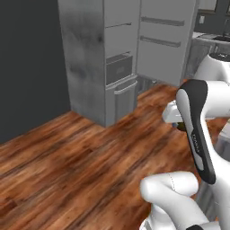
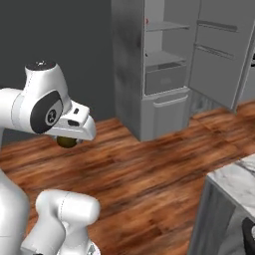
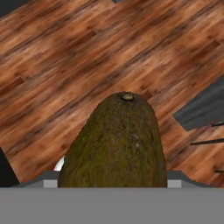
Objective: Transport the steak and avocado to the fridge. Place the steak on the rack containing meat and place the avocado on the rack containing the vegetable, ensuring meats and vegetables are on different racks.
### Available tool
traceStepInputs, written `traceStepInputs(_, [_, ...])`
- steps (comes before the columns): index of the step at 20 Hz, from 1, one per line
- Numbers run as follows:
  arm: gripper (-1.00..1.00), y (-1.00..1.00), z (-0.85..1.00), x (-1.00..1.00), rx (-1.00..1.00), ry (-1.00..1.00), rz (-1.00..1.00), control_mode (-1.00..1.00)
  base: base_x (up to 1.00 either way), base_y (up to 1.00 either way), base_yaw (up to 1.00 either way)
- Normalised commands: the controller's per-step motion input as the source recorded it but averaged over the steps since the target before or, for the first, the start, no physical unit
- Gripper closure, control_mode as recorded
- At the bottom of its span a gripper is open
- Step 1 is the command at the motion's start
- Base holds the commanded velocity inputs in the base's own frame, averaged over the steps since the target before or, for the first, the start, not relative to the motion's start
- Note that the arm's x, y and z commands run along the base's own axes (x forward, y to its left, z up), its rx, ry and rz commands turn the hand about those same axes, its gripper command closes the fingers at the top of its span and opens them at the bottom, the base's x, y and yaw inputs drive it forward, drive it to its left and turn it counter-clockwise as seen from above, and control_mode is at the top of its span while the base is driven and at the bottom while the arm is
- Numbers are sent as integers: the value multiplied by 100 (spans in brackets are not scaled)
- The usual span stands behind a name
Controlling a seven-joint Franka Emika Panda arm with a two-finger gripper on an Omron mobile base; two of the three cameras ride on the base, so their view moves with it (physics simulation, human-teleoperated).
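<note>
One avocado (image 3: pixel 117 142) rode clamped in the gripper (image 2: pixel 68 141), carried low over the wooden floor (image 1: pixel 67 170).
Held stem-end outward, it was well short of the open fridge (image 2: pixel 149 64), whose upper shelf (image 2: pixel 167 26) waited far ahead, probably its destination.

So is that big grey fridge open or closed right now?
Open. The fridge has its door swung out to the right, so its inner shelves and grey drawer show.

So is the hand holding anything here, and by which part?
Yes, the avocado. The hand is closed on its wide lower body, the stem end pointing away from the hand; the exact contact points are hidden.
</note>
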Motion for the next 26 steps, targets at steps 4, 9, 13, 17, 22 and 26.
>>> traceStepInputs(4, [100,0,0,0,0,0,0,100,100,36,0])
traceStepInputs(9, [100,0,0,0,0,0,0,100,100,16,2])
traceStepInputs(13, [100,0,0,0,0,0,0,100,100,2,13])
traceStepInputs(17, [100,0,0,0,0,0,0,100,100,0,35])
traceStepInputs(22, [100,0,0,0,0,0,0,100,100,-13,56])
traceStepInputs(26, [100,0,0,0,0,0,0,100,100,-39,65])
